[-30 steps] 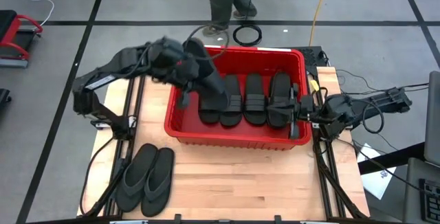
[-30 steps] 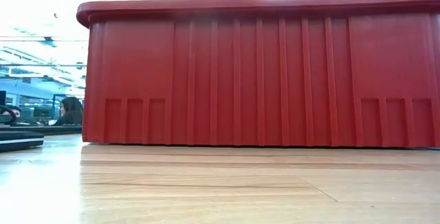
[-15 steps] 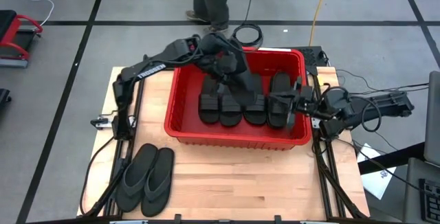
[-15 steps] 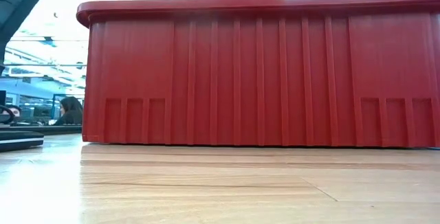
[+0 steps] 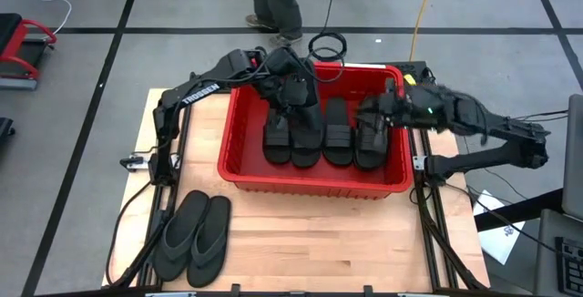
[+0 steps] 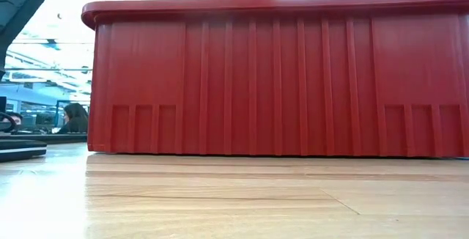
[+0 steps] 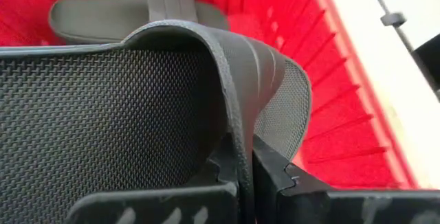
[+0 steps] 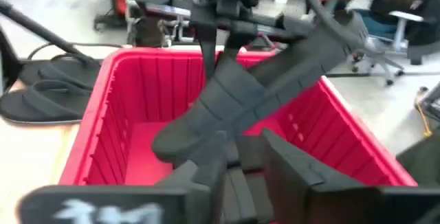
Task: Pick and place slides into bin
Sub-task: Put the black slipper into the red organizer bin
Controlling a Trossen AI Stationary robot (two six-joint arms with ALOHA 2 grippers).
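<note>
The red bin [image 5: 311,180] stands mid-table with several black band-strap slides [image 5: 338,133] lying side by side on its floor. My left gripper [image 5: 296,92] is over the bin's far middle, shut on another slide [image 8: 254,90], which slants above the others. My right gripper [image 5: 366,117] hovers open and empty over the bin's right part; its fingers [image 8: 295,162] point at the held slide. Two thong flip-flops [image 5: 193,235] lie flat on the table near the front left. My left gripper pinches a thin edge of the slide [image 7: 236,148] between its two fingers, about mid-length, where the ribbed strap curves beside the textured sole. The fingers [image 8: 214,45] come from above, pointing down. The slide hangs tilted, one end high [image 8: 344,28], the other low [image 8: 168,141] over the bin's floor.
The bin fills the low view [image 6: 278,78] and hides its inside there. Bare wooden table [image 5: 319,233] lies in front of the bin. A person's legs [image 5: 273,1] show beyond the table's far edge, by a cable coil [image 5: 326,46].
My left gripper has carried its slide from the bin's left part toward the bin's far middle, then stayed there. My right gripper has risen from the bin's right wall and swung up over the bin's right part, toward the far edge.
</note>
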